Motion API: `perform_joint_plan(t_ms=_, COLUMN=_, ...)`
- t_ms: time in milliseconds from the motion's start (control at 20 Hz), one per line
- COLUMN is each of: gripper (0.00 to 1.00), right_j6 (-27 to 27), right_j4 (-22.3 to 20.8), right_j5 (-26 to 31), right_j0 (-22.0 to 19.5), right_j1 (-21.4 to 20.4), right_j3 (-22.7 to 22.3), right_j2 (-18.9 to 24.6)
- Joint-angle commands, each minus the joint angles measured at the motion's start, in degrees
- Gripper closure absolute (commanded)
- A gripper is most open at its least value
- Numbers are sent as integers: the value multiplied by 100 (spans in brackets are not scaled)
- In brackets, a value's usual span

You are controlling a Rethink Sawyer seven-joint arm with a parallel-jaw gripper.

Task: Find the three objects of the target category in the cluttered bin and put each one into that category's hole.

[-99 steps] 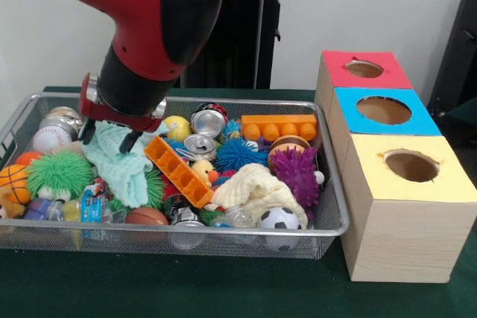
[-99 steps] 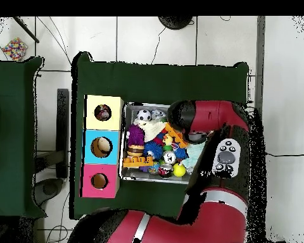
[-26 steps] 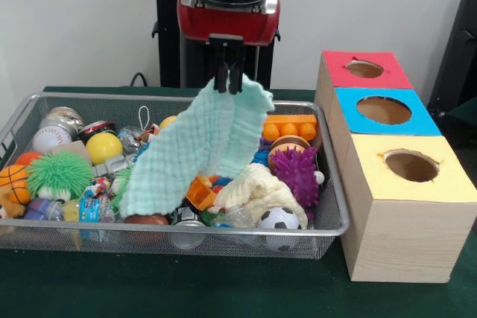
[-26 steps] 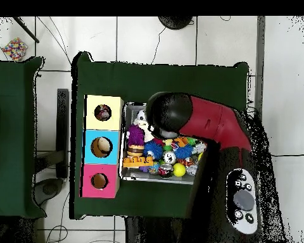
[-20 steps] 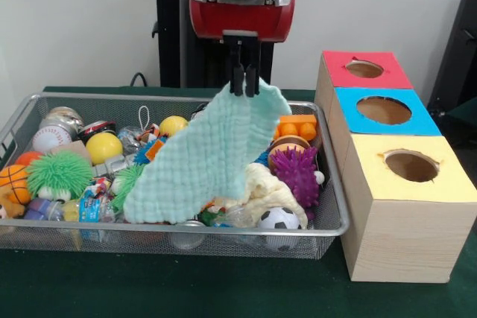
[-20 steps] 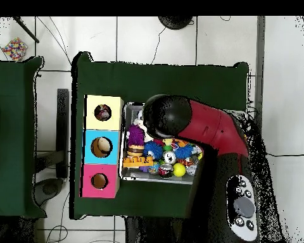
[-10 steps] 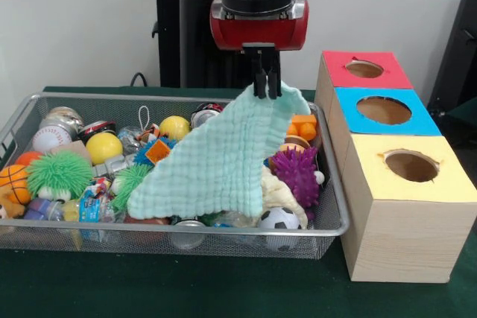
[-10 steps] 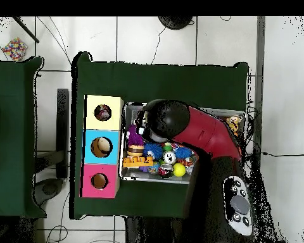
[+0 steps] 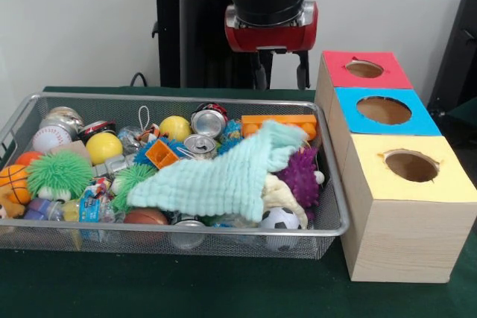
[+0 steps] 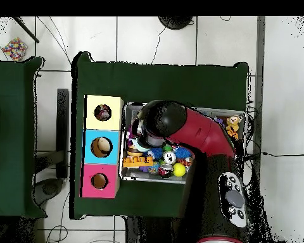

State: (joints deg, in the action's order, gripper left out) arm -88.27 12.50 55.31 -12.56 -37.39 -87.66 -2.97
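Observation:
My gripper (image 9: 281, 74) hangs open above the far right end of the wire bin (image 9: 332, 206), with nothing between its fingers. Just below it, a pale green cloth (image 9: 220, 176) lies spread across the toys in the middle of the bin. It partly covers a cream cloth (image 9: 280, 191) and the purple spiky ball (image 9: 304, 172). To the right stand three wooden boxes with holes, topped red (image 9: 335, 69), blue (image 9: 422, 121) and yellow (image 9: 373, 160). In the overhead view the arm (image 10: 180, 126) hides the gripper and much of the bin.
The bin also holds an orange brick (image 9: 278, 121), two cans (image 9: 208, 119), yellow balls (image 9: 103, 147), a green fuzzy ball (image 9: 59, 171), a baseball (image 9: 51, 139) and a soccer ball (image 9: 279, 219). In the overhead view something dark sits in the yellow box's hole (image 10: 103, 112).
The gripper carried the green cloth rightward toward the boxes, then opened. The cloth has dropped back onto the toys in the bin.

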Motion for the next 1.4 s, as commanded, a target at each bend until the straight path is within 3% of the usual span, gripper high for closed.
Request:
perform_joint_plan(t_ms=50, gripper=0, right_j6=-1089, right_j4=61, right_j5=604, right_j0=18, right_j1=222, right_j3=-364, right_j2=225)
perform_joint_plan(t_ms=150, gripper=0, right_j6=-760, right_j4=-139, right_j5=224, right_j0=12, right_j1=188, right_j3=-305, right_j2=233)
perform_joint_plan(t_ms=300, gripper=0, right_j6=-386, right_j4=-510, right_j5=357, right_j0=7, right_j1=165, right_j3=-104, right_j2=175)
perform_joint_plan(t_ms=500, gripper=0, right_j6=573, right_j4=-2053, right_j5=900, right_j0=131, right_j1=302, right_j3=887, right_j2=-304)
perform_joint_plan(t_ms=1000, gripper=0, right_j6=329, right_j4=-3169, right_j5=423, right_j0=-99, right_j1=669, right_j3=1549, right_j2=-248)
perform_joint_plan(t_ms=1400, gripper=0, right_j6=188, right_j4=-3693, right_j5=90, right_j0=-263, right_j1=1259, right_j3=2201, right_j2=-290)
